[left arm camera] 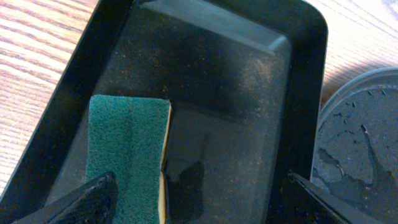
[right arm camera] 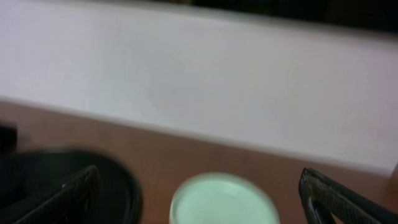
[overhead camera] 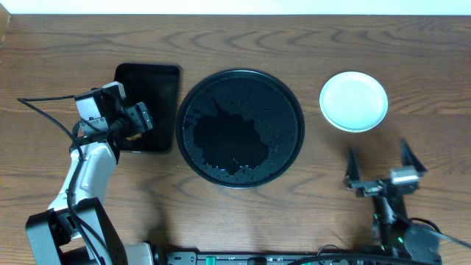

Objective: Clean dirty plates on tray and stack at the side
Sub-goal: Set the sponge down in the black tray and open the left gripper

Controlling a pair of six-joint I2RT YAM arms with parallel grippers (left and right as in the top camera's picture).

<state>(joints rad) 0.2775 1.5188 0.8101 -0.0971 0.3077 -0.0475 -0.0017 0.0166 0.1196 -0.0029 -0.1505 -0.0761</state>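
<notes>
The round black tray (overhead camera: 298, 110) lies mid-table with a wet, glossy film and no plate on it. To its right, on the wood, rest pale mint plates (overhead camera: 353, 101); from above only the top one shows, clean. The plates (right arm camera: 224, 202) appear blurred between my right gripper's fingers (right arm camera: 78, 196), some way ahead of them. My right gripper (overhead camera: 377, 149) stands open and empty, nearer the front edge than the plates. My left gripper (overhead camera: 147, 119) hangs open over the small rectangular tray (overhead camera: 158, 81). Its left finger (left arm camera: 93, 199) is over a green sponge (left arm camera: 127, 146), not gripping it.
The rectangular black tray (left arm camera: 249, 81) sits just left of the round tray (left arm camera: 360, 143), their rims nearly touching. The sponge lies flat in its left half. A white wall (right arm camera: 205, 81) runs behind the table's far edge.
</notes>
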